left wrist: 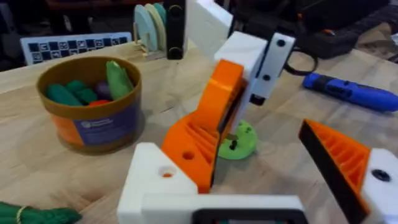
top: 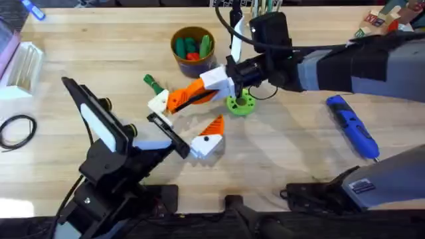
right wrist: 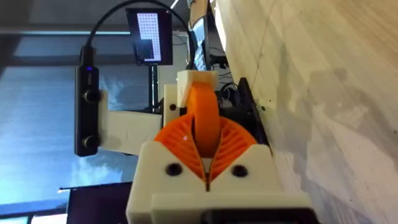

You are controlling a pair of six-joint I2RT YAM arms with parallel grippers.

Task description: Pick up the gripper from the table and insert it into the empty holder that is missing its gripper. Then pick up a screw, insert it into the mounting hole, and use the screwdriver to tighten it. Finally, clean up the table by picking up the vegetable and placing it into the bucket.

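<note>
Pincer tips meet at mid-surface: the right pincer (top: pixel 211 85), white blocks faced with ribbed orange pads, is clenched on the gripper (top: pixel 188 95) — one small orange plastic wedge, grooved on its face — and holds its lower end against the holder (top: pixel 158 101), the blocky white mount with a round hole that forms one finger of the left pincer (top: pixel 180 125). The left pincer stands released, its two fingers well apart: the bare white holder on one side, a white block carrying an orange ribbed tip (top: pixel 211 126) on the other. Just beside the wedge lies one bright green round disc (top: pixel 240 103) with small holes. One dark-green knobbly vegetable (top: pixel 152 83) rests on the surface near the holder. Behind stands one round bucket (top: pixel 192 61) — yellowish rim, printed label — holding several green toy vegetables and at least one red. One thick blue screwdriver (top: pixel 351 125) lies well apart, at the right on the pale wooden surface (top: pixel 279 159).
</note>
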